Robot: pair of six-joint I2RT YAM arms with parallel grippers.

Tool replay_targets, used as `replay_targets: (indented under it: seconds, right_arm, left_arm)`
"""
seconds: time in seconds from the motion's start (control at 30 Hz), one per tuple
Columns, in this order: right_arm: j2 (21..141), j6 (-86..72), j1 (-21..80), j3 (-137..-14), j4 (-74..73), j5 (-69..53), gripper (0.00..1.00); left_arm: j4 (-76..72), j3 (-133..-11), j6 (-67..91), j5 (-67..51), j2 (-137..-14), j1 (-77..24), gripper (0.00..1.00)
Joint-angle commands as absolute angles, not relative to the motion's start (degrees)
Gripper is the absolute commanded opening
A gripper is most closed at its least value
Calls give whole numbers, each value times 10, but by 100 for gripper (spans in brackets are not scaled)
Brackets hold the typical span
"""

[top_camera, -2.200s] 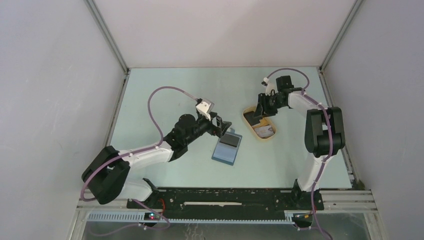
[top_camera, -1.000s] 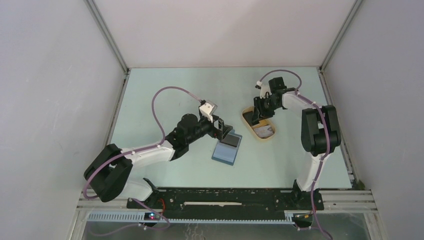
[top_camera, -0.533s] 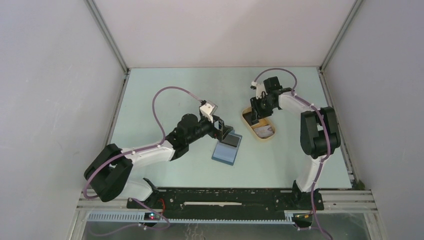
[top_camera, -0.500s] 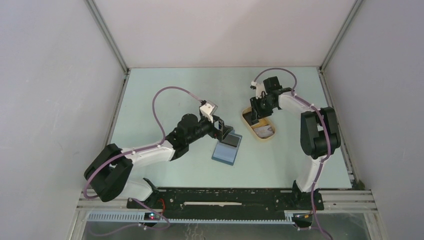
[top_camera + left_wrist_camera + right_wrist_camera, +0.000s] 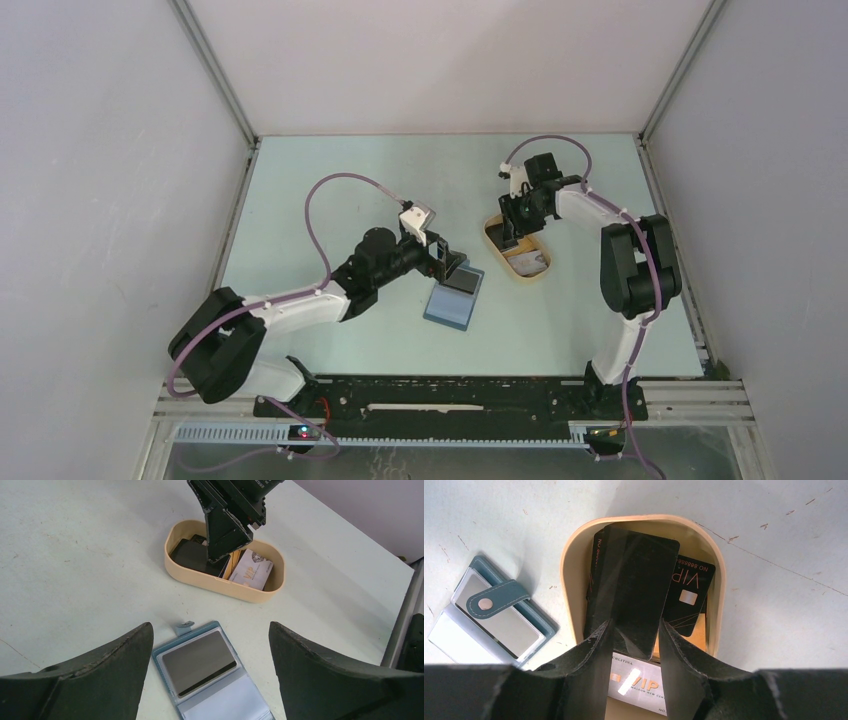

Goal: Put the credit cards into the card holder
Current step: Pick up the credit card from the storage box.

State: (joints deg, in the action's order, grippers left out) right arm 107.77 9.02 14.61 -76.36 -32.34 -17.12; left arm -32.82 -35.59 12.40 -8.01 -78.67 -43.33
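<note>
Bench layout, overhead view: the card holder lies open and flat near the centre; the beige tray stands at its 2 o'clock, apart from it.

Left gripper: jaws spread wide and holding nothing; it hovers over the 1 o'clock end of the card holder, with a finger on either side of that end.

Card holder contents: one grey card sits in the pocket next to the snap tab; the other pocket shows only pale lining.

Right gripper: lowered into the tray; jaws part open and holding nothing; a black card lies in the tray beneath the fingertips.

Remaining tray contents: a second black card at 3 o'clock of the first one; a whitish card at its 6 o'clock.
</note>
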Motion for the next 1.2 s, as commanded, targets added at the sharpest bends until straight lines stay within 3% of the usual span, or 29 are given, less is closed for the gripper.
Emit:
replay_targets:
  seconds: [0.0, 0.7, 1.17]
  right_arm:
    - [1048, 100, 148, -782, -315, -176, 47]
    - [1029, 75, 126, -771, -300, -274, 44]
    - [1067, 3, 82, -770, -297, -403, 37]
  left_arm:
    - [-338, -392, 108, -90, -788, -432, 90]
    - [-337, -394, 107, -93, -791, -432, 90]
    - [-336, -395, 106, -95, -793, -432, 90]
